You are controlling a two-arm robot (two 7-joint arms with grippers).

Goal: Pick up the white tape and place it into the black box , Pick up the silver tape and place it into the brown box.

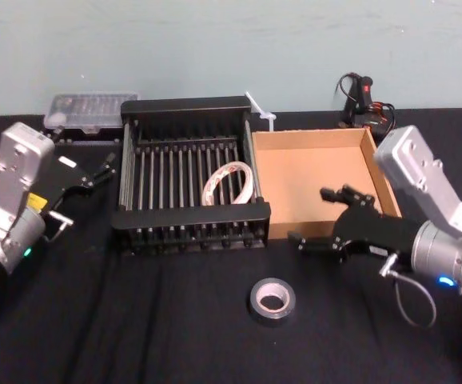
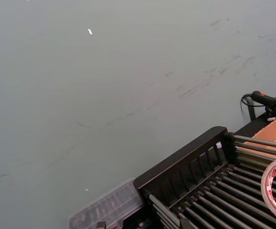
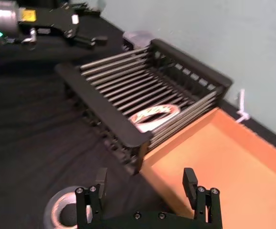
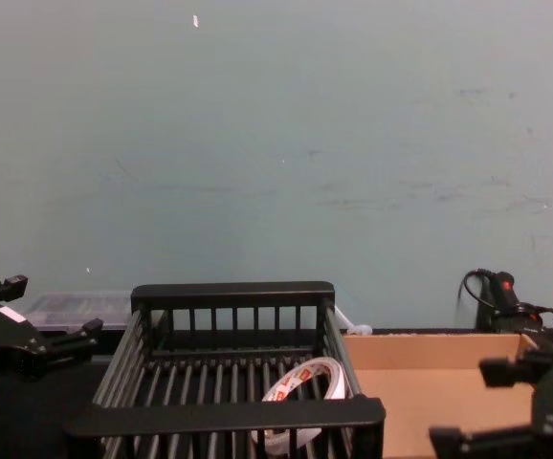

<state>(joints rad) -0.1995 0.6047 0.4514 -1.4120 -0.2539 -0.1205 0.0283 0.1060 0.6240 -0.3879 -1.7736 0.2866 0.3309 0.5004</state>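
Silver tape (image 1: pixel 272 298) near your table's front edge looks stiff; straddle its rim with the spread right gripper (image 1: pixel 332 221).

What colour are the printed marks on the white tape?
Red-orange marks on the white tape, which lies in the black box; clearest in the chest view.

Looks like a robotics lab or test bench: a tabletop (image 1: pixel 175 336) draped in black cloth, pushed against a bare scuffed pale-green wall (image 4: pixel 276 143), with a clear parts organizer (image 1: pixel 87 110) and loose cabling (image 1: pixel 363 100) at the back.
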